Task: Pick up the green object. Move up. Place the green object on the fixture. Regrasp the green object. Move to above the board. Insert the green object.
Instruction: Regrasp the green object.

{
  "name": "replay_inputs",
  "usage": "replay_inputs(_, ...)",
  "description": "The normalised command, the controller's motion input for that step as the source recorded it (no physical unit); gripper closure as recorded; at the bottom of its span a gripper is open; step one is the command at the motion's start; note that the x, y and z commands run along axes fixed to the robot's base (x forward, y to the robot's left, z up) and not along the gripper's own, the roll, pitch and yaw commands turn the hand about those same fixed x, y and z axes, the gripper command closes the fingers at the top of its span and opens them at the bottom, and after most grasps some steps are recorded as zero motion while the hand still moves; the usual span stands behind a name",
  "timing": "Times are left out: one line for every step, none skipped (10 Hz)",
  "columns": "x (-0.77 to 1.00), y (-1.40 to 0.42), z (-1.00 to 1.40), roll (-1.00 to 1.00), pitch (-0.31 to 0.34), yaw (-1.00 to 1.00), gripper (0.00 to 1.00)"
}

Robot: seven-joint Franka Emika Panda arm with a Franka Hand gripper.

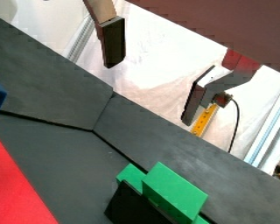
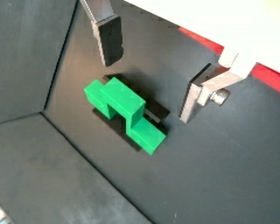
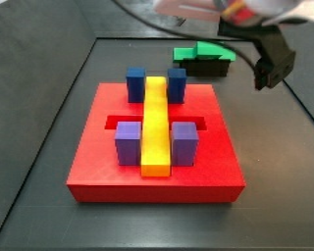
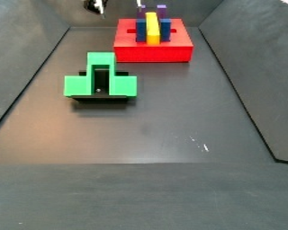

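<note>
While the small bright green notched plastic block (image 2: pixel 125 112) is resting on the dark stepped fixture (image 4: pixel 101 98) for regrasping, the gripper (image 2: pixel 154 70) is hovering above it, empty and spread wide, with the red slotted board (image 4: pixel 153 49) lying toward two o'clock of the fixture in a side view.

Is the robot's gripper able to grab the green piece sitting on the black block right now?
Probably yes. The gripper hangs open above the green object, which rests on the fixture with nothing covering it. The board sits off to the side.

One green object (image 4: pixel 100 81) is sitting on one fixture (image 3: pixel 206 68); one board (image 3: pixel 157 157) is carrying one yellow bar (image 3: pixel 156 127) (plus two blue blocks (image 3: pixel 136 84), two purple blocks (image 3: pixel 129 143)), away from the one gripper (image 2: pixel 157 68).
</note>
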Motion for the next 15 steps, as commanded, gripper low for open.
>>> replay_inputs(0.09,0.00,0.00,0.00,0.000,0.24,0.00)
replay_inputs(0.00,0.00,0.00,0.01,0.000,0.05,0.00)
replay_inputs(0.22,0.00,0.00,-0.43,-0.154,0.03,0.00)
replay_inputs(0.19,0.10,0.03,-0.99,-0.709,-0.18,0.00)
replay_inputs(0.32,0.16,0.10,-1.00,-0.769,-0.26,0.00)
replay_inputs(0.39,0.15,0.05,-1.00,-0.743,-0.29,0.00)
replay_inputs(0.41,0.14,0.00,-1.00,-0.737,-0.31,0.00)
replay_inputs(0.40,0.07,0.00,-0.89,-0.720,-0.32,0.00)
replay_inputs(0.34,0.00,-0.05,-0.24,-0.397,-0.32,0.00)
replay_inputs(0.19,0.02,-0.23,0.31,0.006,-0.11,0.00)
replay_inputs(0.05,0.09,-0.31,0.62,0.160,0.00,0.00)
replay_inputs(0.09,0.11,-0.30,0.76,0.237,0.03,0.00)
replay_inputs(0.18,0.08,-0.26,0.86,0.306,0.07,0.00)
replay_inputs(0.30,0.10,-0.27,0.76,0.371,0.14,0.00)
replay_inputs(0.32,0.17,-0.27,0.69,0.389,0.19,0.00)
